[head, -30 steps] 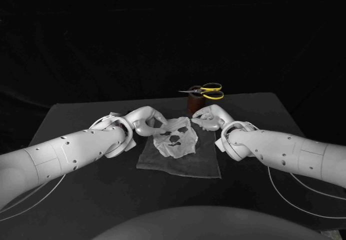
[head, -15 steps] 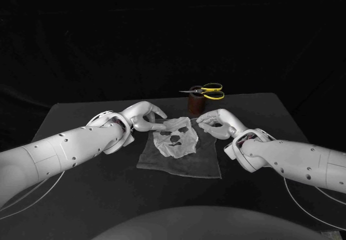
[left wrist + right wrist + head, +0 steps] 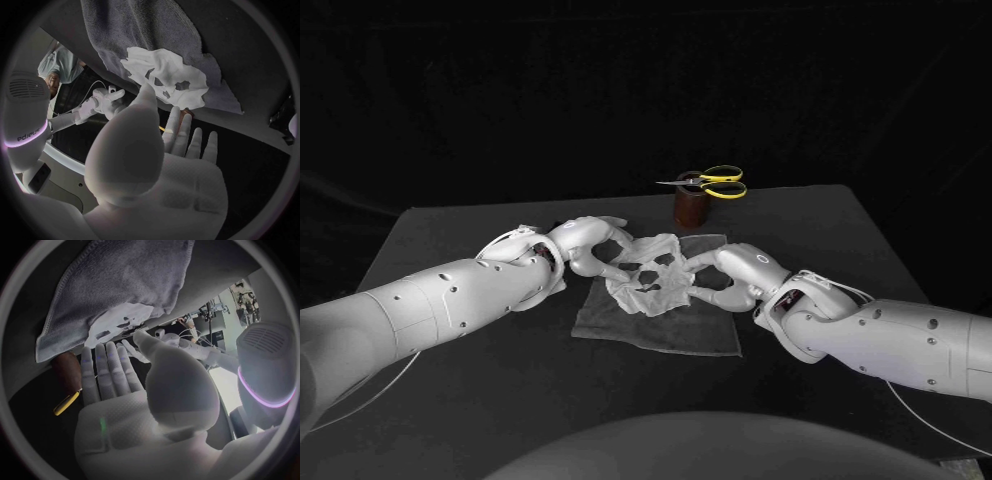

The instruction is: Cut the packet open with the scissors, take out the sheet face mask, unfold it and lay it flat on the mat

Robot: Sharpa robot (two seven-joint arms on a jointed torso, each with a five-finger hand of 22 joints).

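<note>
The white sheet mask (image 3: pixel 653 275) lies unfolded but rumpled on the grey mat (image 3: pixel 661 332) at the middle of the table. My left hand (image 3: pixel 596 250) is at the mask's left edge and my right hand (image 3: pixel 730 272) at its right edge, both with fingers near or touching the sheet. In the left wrist view the left hand (image 3: pixel 156 150) has its fingers stretched out and apart, its thumb tip by the mask (image 3: pixel 169 80). The right hand (image 3: pixel 137 390) looks the same in its wrist view, fingers spread, thumb pointing at the mask (image 3: pixel 115 322). Neither hand plainly pinches anything.
The yellow-handled scissors (image 3: pixel 711 182) rest on top of a brown cylinder (image 3: pixel 689 208) just behind the mat. The black table (image 3: pixel 459 350) stretches bare to both sides and in front of the mat.
My right hand has moved nearer, up against the mask's right edge. My left hand has dropped closer to the left edge. The mask looks more bunched between them.
</note>
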